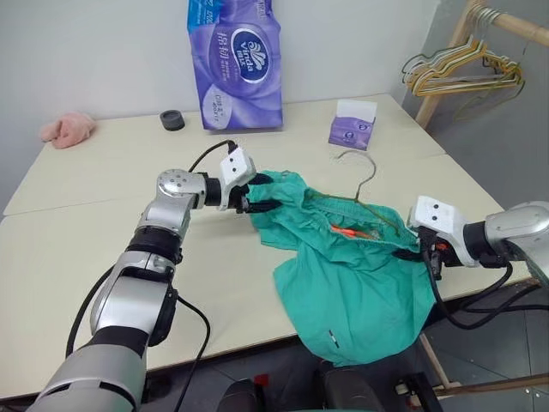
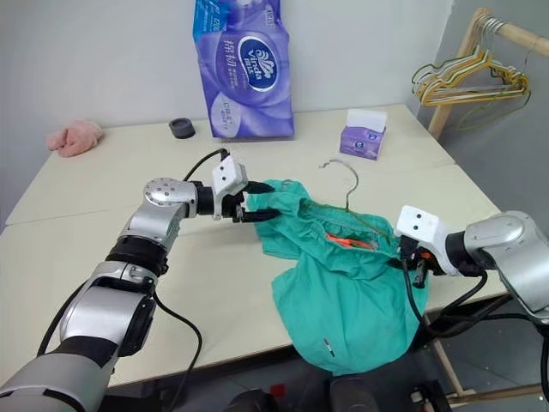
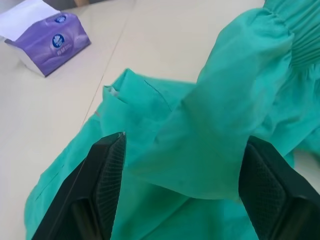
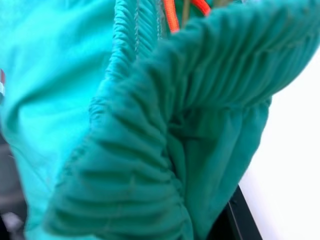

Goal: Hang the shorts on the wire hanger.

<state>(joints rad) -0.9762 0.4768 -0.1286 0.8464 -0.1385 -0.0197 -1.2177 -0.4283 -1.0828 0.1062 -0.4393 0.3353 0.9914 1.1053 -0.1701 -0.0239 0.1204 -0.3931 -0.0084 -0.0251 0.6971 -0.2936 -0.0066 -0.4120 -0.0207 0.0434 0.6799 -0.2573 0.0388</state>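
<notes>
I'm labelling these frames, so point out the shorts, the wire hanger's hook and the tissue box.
shorts (image 1: 360, 292), left eye view, hanging leg panel.
wire hanger (image 1: 371, 163), left eye view, curved hook.
tissue box (image 1: 352, 131), left eye view, purple front.

The shorts (image 1: 360, 292) were seen as plain teal-green, with an orange-red drawstring (image 1: 347, 230) and a small whitish label (image 1: 333, 341). A purple-and-white tissue box (image 1: 352, 125) and a purple printed paper-roll pack (image 1: 236, 64) were noted at the far side, a pink cloth (image 1: 67, 129) far left, on a cream table (image 1: 86, 223).
</notes>
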